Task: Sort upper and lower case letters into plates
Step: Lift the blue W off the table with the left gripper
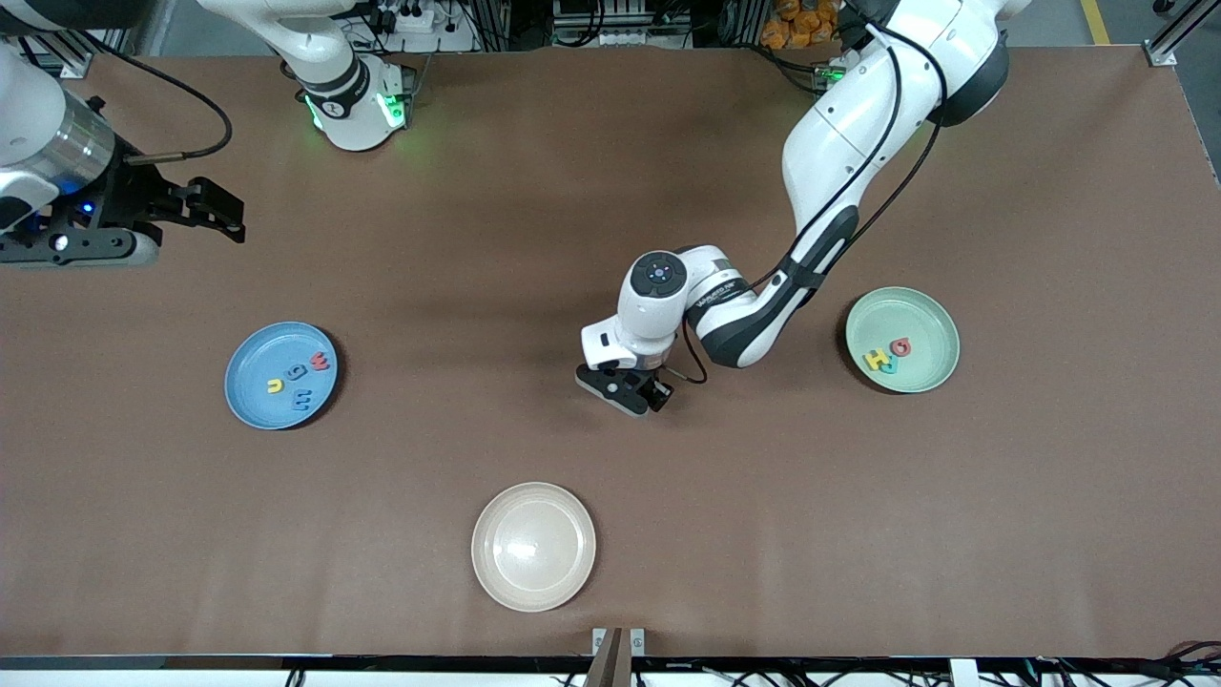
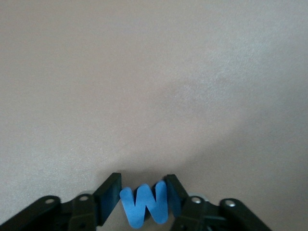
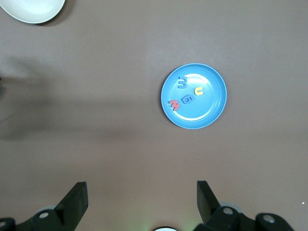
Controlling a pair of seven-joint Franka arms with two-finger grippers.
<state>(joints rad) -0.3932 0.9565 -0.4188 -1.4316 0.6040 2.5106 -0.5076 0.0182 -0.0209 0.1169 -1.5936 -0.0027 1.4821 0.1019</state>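
In the left wrist view a blue letter W (image 2: 144, 206) lies flat on the brown table, and my left gripper (image 2: 142, 186) is closing on it, one finger at each side. That gripper (image 1: 641, 393) is down at the table's middle, between the two plates, and hides the letter in the front view. The blue plate (image 1: 250, 401) toward the right arm's end holds several letters (image 1: 298, 370). Three letters (image 1: 887, 359) lie in the mint green plate (image 1: 930, 329) toward the left arm's end. My right gripper (image 1: 224, 215) waits open and empty, high above the table, looking down on the blue plate (image 3: 211, 108).
A cream-beige plate (image 1: 533, 546) with nothing in it sits near the table's front edge, nearer the front camera than the left gripper. It also shows in a corner of the right wrist view as the cream plate (image 3: 33, 9). The arm bases stand along the table's back edge.
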